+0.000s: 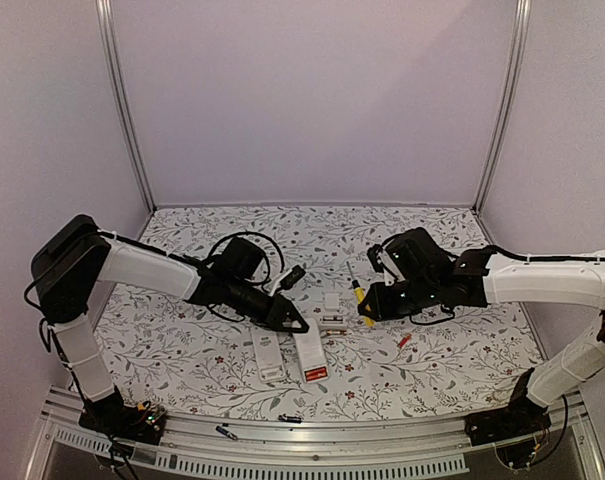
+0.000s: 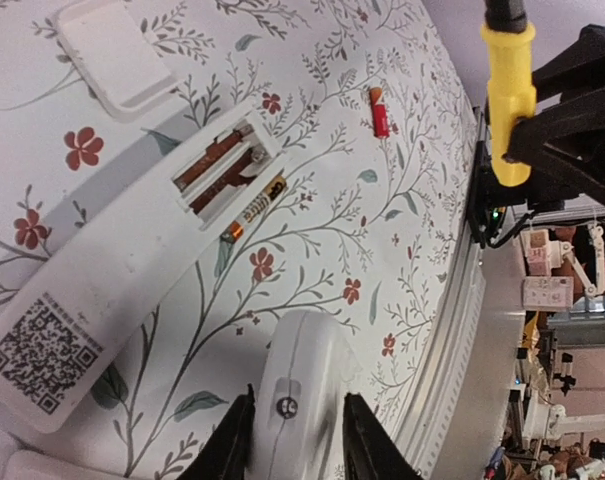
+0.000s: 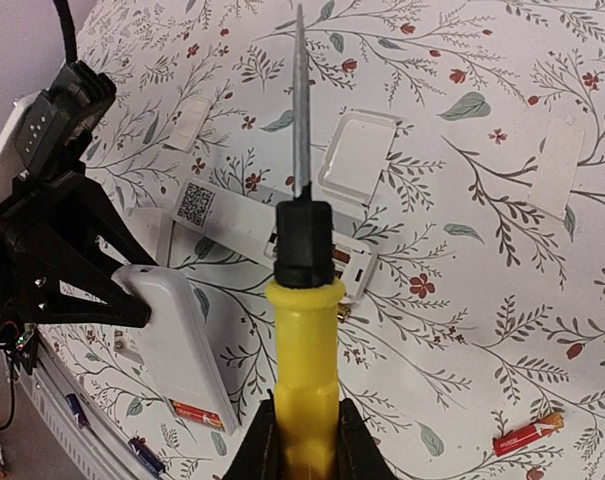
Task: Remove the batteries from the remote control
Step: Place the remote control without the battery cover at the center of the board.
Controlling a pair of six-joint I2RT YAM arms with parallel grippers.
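while the right gripper [image 3: 304, 445] pinches a yellow tool [image 3: 307, 340], the left gripper [image 2: 295, 440] straddles a second remote [image 2: 297, 375], grip unclear.

White remote [image 2: 102, 285] lies back up and uncovered, brown batteries [image 2: 214, 158] seated inside; one red battery [image 2: 380, 113] lies loose nearby.

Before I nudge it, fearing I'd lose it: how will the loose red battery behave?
The red battery lies on its side, a slim cylinder, so it will probably roll. Far smaller than the remote, it seems light and stiff.
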